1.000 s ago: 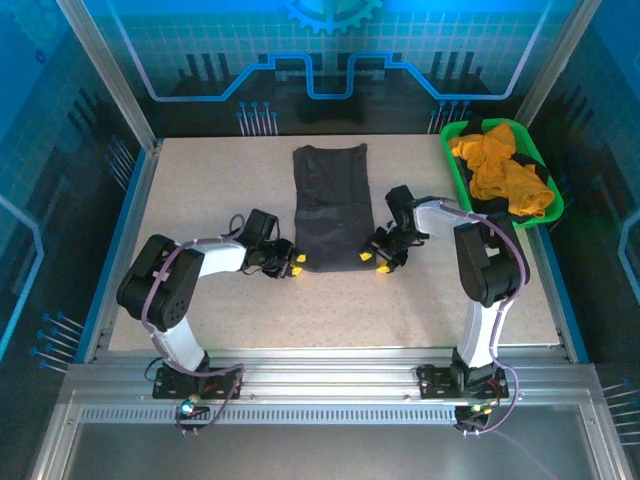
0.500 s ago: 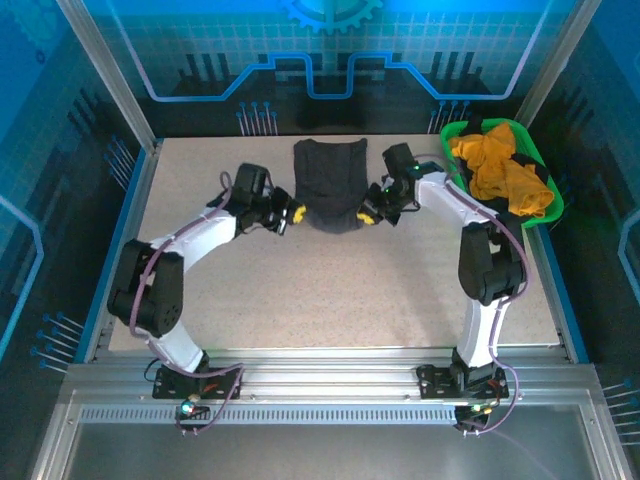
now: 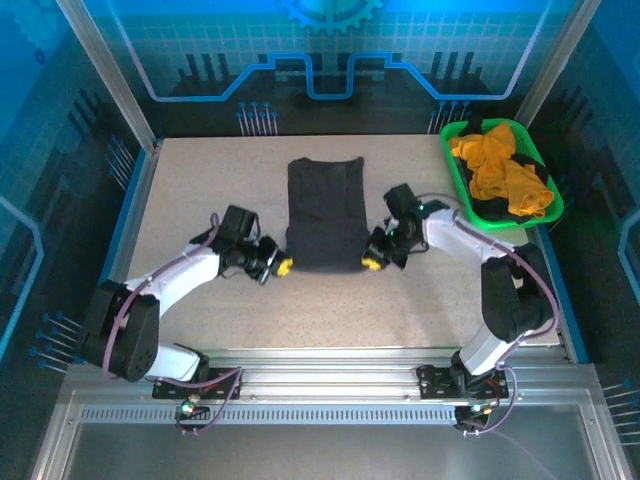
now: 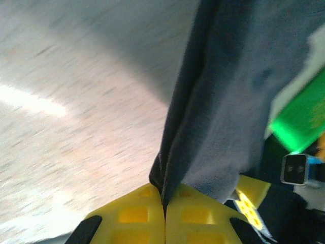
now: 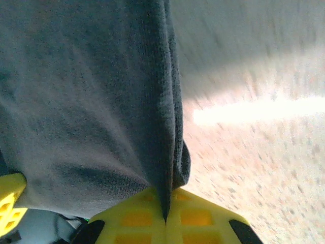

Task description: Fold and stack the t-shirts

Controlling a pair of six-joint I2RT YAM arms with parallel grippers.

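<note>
Top external view, contents of the desk [image 3: 400,310]:

1. Charcoal t-shirt [image 3: 324,212]. Centre of frame, a little above the middle. It is folded into an upright rectangle, with its lower two corners each in a tool.
2. Left tool [image 3: 284,267]. At the shirt's lower left corner, clamped narrow on the cloth. In the left wrist view the yellow pads [image 4: 134,216] meet at the bottom edge. A fold of the dark fabric is pinched between them and runs up toward the upper right. Pale speckled desk lies to the left.
3. Right tool [image 3: 371,263]. At the shirt's lower right corner, likewise clamped narrow on the cloth. In the right wrist view the yellow pads [image 5: 195,216] are pressed together on a doubled hem. The fabric spreads across the upper left.
4. Green basket [image 3: 453,165]. Upper right of frame, at the desk's edge, well apart from the charcoal t-shirt.
5. Orange t-shirt [image 3: 500,175]. Crumpled in a heap inside the green basket, with dark cloth showing beneath it.
</note>
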